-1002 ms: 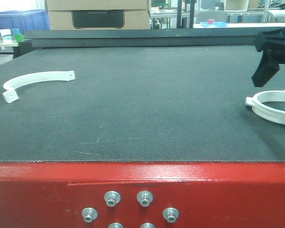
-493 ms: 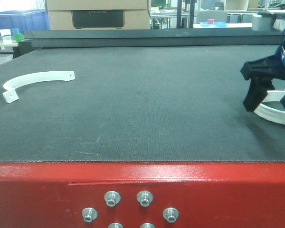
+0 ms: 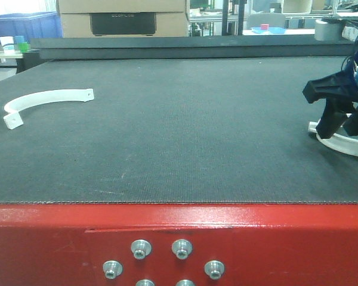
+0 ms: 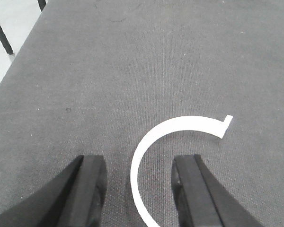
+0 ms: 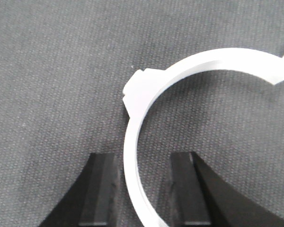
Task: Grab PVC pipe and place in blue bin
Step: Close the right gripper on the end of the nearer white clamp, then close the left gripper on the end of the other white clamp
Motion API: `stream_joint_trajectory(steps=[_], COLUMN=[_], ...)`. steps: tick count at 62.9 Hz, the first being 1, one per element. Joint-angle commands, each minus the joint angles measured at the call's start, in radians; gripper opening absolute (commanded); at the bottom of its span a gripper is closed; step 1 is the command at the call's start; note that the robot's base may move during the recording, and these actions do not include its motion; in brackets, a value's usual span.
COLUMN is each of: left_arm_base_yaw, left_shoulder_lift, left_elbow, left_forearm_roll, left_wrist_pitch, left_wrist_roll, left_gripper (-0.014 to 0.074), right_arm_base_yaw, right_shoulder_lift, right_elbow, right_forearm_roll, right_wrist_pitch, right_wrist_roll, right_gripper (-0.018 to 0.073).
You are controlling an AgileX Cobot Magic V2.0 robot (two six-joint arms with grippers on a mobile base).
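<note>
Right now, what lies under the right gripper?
A curved white PVC pipe on the dark mat, passing between the right gripper's open fingers. Front view: the gripper covers part of its arc.

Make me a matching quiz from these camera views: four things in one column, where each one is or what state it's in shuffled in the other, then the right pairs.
Things
1. right gripper
2. left-hand PVC piece
3. blue bin
4. red panel

Places or states
A. in the background, far left
B. front face below the mat
C. open, one finger on each side of the right-hand PVC piece
D. lying on the mat's left side, nothing touching it

Pairs: 1-C, 2-D, 3-A, 4-B
</note>
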Motion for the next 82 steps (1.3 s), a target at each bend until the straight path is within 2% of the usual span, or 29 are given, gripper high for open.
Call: stream_joint_trajectory(steps=[1,10,20,47,62,82], left_arm_base_yaw=[0.005,0.005,0.005,0.011,0.011,0.011], left_shoulder_lift=[-0.001,-0.001,-0.001,0.011,0.072,0.143], left_elbow=[-0.008,-0.008,-0.008,-0.008,-0.008,-0.013], left_forearm_roll=[-0.007,-0.007,-0.007,-0.005,-0.005,-0.013], left_wrist_pitch=[-0.029,-0.036,-0.039,-0.056,-0.046,-0.037], left_wrist_roll=[-0.002,-0.002,-0.002,-0.002,-0.002,-0.002], left_gripper=[0.0256,0.0256,0.0256,0.0256,0.0256,0.0256], right_arm_base_yaw=[0.002,0.002,0.004,0.021,0.021,0.021], right_shoulder_lift=[0.009,0.029,0.042,0.083,0.08,0.018], right_elbow=[-0.008,-0.008,-0.008,-0.008,-0.008,-0.008], right_forearm_roll=[-0.011,-0.011,-0.009,-0.012,-0.012,-0.012], right_wrist_pitch=[-0.025,-0.025,-0.028,-0.065,-0.076,-0.067], right_wrist_roll=[-0.007,-0.007,-0.007,-0.007,-0.007,-0.007], right_gripper=[0.0185,0.0239,0.023,0.001,-0.017,-0.0169])
